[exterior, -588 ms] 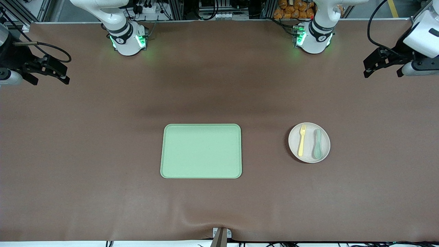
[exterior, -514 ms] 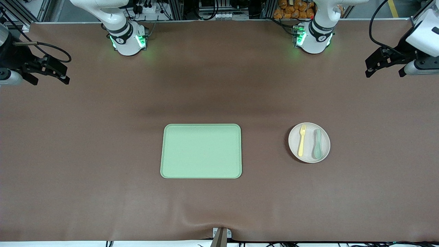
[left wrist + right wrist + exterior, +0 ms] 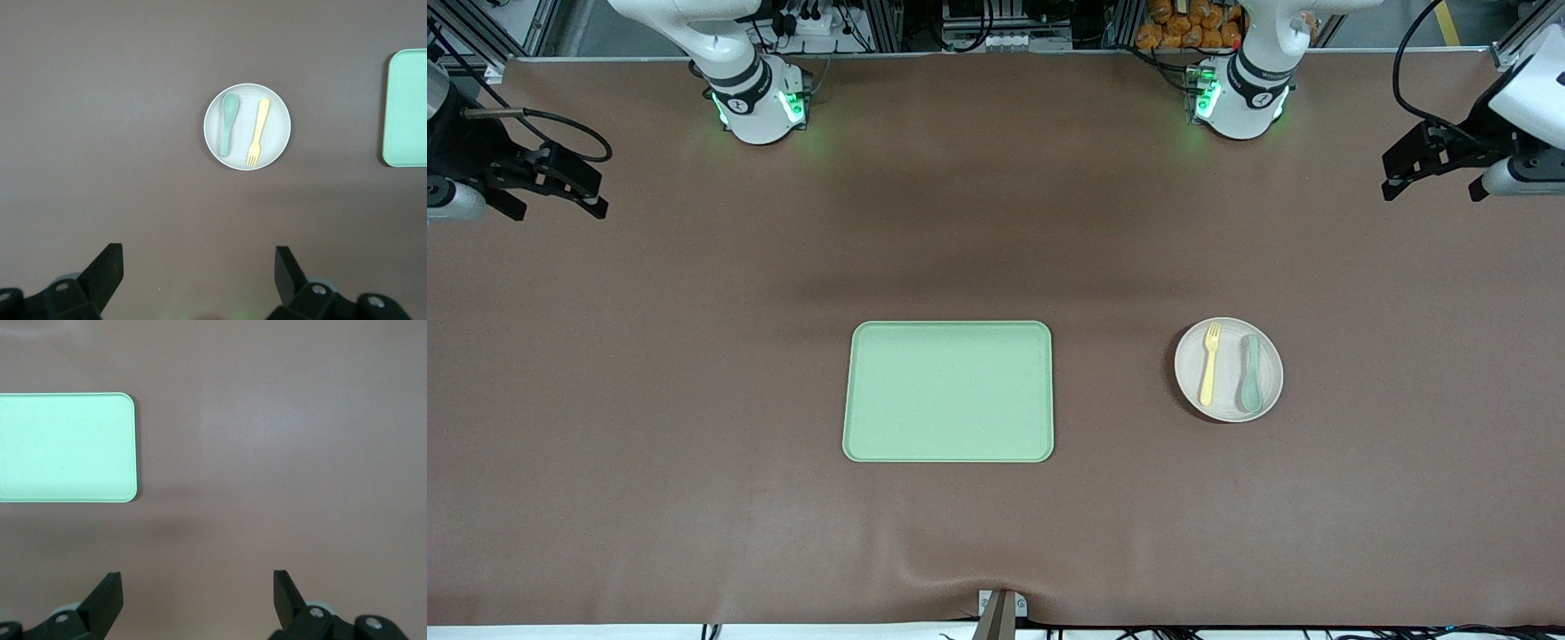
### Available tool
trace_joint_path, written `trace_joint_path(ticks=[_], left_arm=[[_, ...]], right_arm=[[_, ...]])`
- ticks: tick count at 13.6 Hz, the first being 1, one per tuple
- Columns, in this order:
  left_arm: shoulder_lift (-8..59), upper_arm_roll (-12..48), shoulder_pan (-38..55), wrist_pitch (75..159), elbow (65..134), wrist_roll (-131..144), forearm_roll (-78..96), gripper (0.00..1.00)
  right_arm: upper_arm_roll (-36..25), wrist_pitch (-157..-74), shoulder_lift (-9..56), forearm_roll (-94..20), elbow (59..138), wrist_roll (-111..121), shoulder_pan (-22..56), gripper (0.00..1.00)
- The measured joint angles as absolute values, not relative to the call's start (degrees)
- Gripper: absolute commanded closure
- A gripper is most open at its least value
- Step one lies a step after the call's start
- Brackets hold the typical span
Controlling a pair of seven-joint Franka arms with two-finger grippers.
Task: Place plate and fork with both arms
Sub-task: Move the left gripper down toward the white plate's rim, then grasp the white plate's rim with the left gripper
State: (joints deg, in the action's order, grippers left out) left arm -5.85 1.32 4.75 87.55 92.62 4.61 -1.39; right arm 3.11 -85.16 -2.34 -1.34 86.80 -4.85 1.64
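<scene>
The left gripper (image 3: pixel 1430 169) has drifted toward its end of the desk (image 3: pixel 694 356), fingers spread wide and empty, while the right gripper (image 3: pixel 560 187) waits equally open and empty, and the fork (image 3: pixel 1209 363) lies beside a spoon (image 3: pixel 1251 373) on the plate (image 3: pixel 1228 409), well apart from the tray (image 3: pixel 948 392).

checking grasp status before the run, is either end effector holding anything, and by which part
Nothing is held. The left end effector and right end effector are both open over bare table; the fork lies on the plate.
</scene>
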Motion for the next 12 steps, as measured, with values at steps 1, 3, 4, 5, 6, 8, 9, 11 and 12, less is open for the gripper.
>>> trace_joint_path(ticks=[1,3,4,5,6,8,9,11,12], left_arm=[[-5.2,1.2,4.4,87.7,92.9,4.6,-1.4,0.0],[-4.1,1.1,3.8,90.8,95.1,4.6,-1.4,0.0],[-3.6,1.1,3.3,93.6,97.4,4.6,-1.4,0.0],[-3.2,1.1,2.9,97.0,100.4,4.6,-1.3,0.0],[-2.9,1.1,2.7,101.1,104.2,4.5,-1.2,0.0],[-2.3,1.1,2.3,110.1,112.3,4.5,-1.1,0.0],[-1.9,1.1,1.9,114.6,116.2,4.5,-1.0,0.0],[-0.3,1.1,1.0,122.4,122.4,4.5,0.2,0.0],[1.1,1.1,0.3,125.5,124.3,4.5,1.0,0.0]], right_arm=[[3.1,-85.2,-2.3,-1.3,86.8,-4.8,1.6,0.0],[3.1,-85.2,-2.3,-1.3,86.8,-4.8,1.6,0.0],[3.1,-85.2,-2.3,-1.3,86.8,-4.8,1.6,0.0],[3.1,-85.2,-2.3,-1.3,86.8,-4.8,1.6,0.0],[3.1,-85.2,-2.3,-1.3,86.8,-4.8,1.6,0.0],[3.1,-85.2,-2.3,-1.3,86.8,-4.8,1.6,0.0],[3.1,-85.2,-2.3,-1.3,86.8,-4.8,1.6,0.0],[3.1,-85.1,-2.3,-1.3,86.8,-4.8,1.6,0.0],[3.1,-85.1,-2.3,-1.3,86.8,-4.8,1.6,0.0]])
